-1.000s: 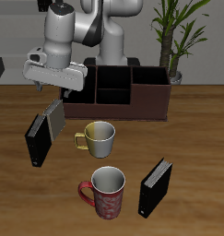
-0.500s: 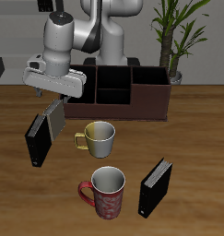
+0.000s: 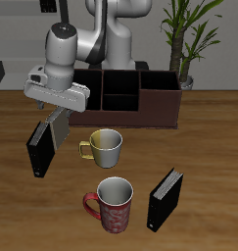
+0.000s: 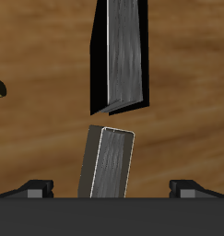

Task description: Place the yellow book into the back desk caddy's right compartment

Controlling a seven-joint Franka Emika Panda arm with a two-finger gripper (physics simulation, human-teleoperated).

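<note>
Exterior view: gripper [image 3: 59, 108] is hovering just above the yellow book [image 3: 58, 125], which is standing on the table [image 3: 209, 137] beside a black book [image 3: 38, 149], in front of the back desk caddy [image 3: 130, 96].

Wrist view: fingers [image 4: 35, 187] are standing spread wide, holding nothing; yellow book [image 4: 109, 163] is sitting between them, black book [image 4: 124, 57] beyond.

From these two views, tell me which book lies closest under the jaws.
The yellow book, greyish-tan, directly beneath the gripper. One black book stands beside it; the other black book stands beyond the mugs.
</note>
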